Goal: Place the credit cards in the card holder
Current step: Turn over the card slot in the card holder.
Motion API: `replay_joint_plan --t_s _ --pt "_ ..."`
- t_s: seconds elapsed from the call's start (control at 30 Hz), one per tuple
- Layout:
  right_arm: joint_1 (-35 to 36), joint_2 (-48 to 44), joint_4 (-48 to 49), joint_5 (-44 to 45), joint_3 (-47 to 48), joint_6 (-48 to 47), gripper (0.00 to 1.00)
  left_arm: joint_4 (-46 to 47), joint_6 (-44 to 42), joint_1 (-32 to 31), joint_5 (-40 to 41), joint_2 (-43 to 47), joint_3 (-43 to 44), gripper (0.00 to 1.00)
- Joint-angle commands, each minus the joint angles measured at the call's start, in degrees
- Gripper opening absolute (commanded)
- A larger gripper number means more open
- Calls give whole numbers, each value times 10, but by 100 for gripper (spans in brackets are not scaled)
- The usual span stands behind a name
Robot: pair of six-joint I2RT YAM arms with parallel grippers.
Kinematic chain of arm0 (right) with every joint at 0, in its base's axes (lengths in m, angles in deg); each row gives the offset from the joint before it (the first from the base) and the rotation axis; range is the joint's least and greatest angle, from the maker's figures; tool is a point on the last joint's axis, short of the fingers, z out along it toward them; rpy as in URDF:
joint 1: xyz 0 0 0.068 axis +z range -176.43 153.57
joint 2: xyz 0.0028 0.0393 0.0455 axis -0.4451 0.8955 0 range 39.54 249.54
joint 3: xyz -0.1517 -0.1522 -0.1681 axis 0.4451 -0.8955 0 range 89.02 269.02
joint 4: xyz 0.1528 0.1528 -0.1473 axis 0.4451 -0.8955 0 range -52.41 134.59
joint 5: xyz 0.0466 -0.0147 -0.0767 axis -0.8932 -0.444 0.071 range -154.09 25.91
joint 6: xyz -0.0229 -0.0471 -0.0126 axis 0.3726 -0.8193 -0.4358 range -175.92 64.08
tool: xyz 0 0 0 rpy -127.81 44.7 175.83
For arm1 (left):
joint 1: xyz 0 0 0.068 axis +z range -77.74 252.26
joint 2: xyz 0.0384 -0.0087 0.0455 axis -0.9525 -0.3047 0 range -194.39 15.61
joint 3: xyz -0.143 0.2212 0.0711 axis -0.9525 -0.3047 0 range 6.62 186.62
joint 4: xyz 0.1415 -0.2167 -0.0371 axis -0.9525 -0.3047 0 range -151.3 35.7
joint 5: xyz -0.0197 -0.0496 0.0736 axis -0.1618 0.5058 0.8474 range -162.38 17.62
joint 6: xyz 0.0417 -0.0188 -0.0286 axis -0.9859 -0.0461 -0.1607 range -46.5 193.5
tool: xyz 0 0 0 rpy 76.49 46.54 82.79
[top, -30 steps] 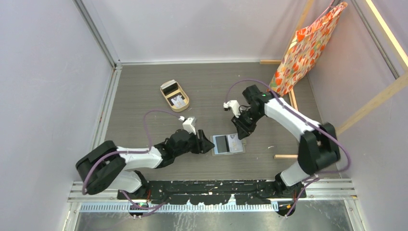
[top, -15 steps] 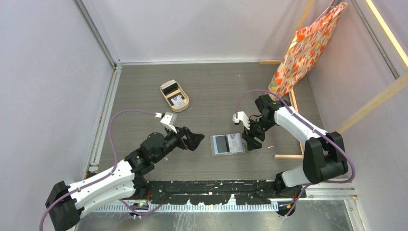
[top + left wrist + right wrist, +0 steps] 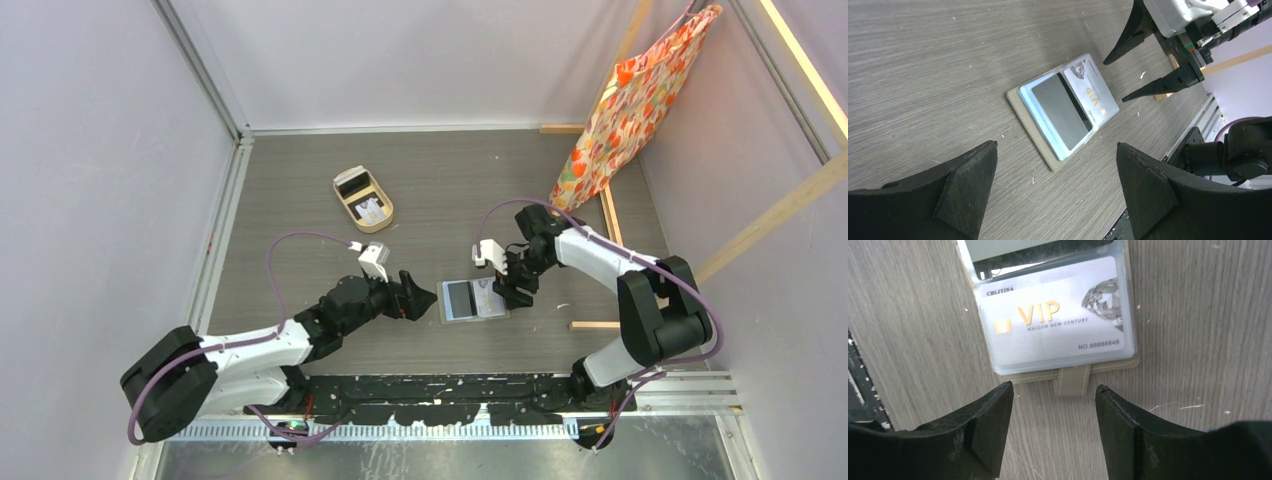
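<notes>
Right wrist view is showing us the right tool (image 3: 1053, 387) with its jaws standing apart and nothing between them, poised over the snap tab (image 3: 1073, 380) of the card holder (image 3: 1113, 365). In the left wrist view we are seeing the left tool (image 3: 1055, 150) likewise spread wide and carrying nothing, hanging near the holder's opposite edge without touching it. Moving outward, we are finding the card holder lying open and flat on the bench (image 3: 923, 60) between the two tools, its clear bluish sleeves facing up. A pale VIP card (image 3: 1053, 322) is sitting inside the sleeve nearest the snap tab. A black card (image 3: 1060, 110) is lying in the sleeve beside it, though we are not able to tell whether that one is pushed all the way home. Farther out, in the top external view, we are noticing a tan oval tray (image 3: 376, 228) well apart from the holder, toward the far left of the bench. It is holding what look like a dark card (image 3: 350, 183) and a light card (image 3: 372, 209). So we are judging the task to be roughly half done: two cards are looking housed, and two are waiting in the tray. What is remaining, as we are reading it, is fetching each of those, carrying it to the holder and sliding it into a free sleeve. Whether free sleeves are lying under the filled ones we are unable to say.
</notes>
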Motion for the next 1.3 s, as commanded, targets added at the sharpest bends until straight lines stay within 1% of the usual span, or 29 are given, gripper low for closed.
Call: replay_joint_plan --t_s 0.0,0.1,0.23,0.4,0.63,0.77,0.93,1.1,1.27 --pt "9 11 48 17 3 -1 65 61 15 4 -18 -11 22 90" --pt "12 24 53 20 4 -2 62 77 24 5 -13 -12 11 90" --pt "20 46 51 32 18 -1 54 93 32 5 -15 -26 6 89" --pt "32 55 51 46 16 -5 47 99 38 5 -16 -35 4 89" --pt "33 29 47 52 8 -21 31 105 43 5 -17 -42 1 87" --pt "32 4 41 35 1 -29 24 102 49 5 -19 -42 -1 86" --pt "31 -19 33 17 -1 -32 9 101 53 5 -18 -45 -2 86" --pt "23 -29 16 -6 3 -34 1 101 56 5 -29 -61 5 84" --pt "15 -42 -16 -42 8 -56 1 102 59 5 -37 -76 10 81"
